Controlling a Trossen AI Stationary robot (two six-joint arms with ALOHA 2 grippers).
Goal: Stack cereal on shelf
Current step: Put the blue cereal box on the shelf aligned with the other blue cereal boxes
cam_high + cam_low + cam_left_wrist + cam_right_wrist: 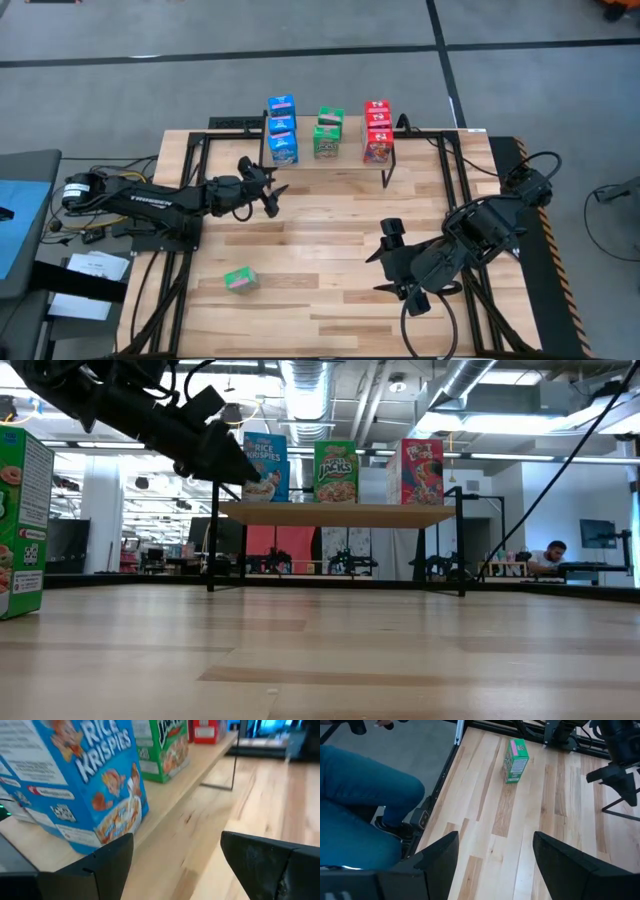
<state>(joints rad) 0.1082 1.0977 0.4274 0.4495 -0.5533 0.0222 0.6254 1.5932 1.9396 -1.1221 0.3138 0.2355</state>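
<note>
The shelf (pixel 330 160) stands at the far side of the table with three blue cereal boxes (pixel 282 128), two green ones (pixel 327 133) and three red ones (pixel 377 130) lined up on it. A third green box (pixel 240 280) stands on the tabletop near the left near corner, also seen in the right wrist view (pixel 516 761) and the low view (pixel 20 520). My left gripper (pixel 276 198) is open just in front of the shelf's left end, facing the blue front box (pixel 85 780). My right gripper (pixel 380 258) hovers open over the table's right near part.
A person's leg in blue jeans (pixel 360 805) shows beside the table's near edge. The shelf's black legs (pixel 388 175) stand on the planks. Cables and black frame rails (pixel 170 300) run along the table's sides. Bare planks (pixel 320 250) lie between the two grippers.
</note>
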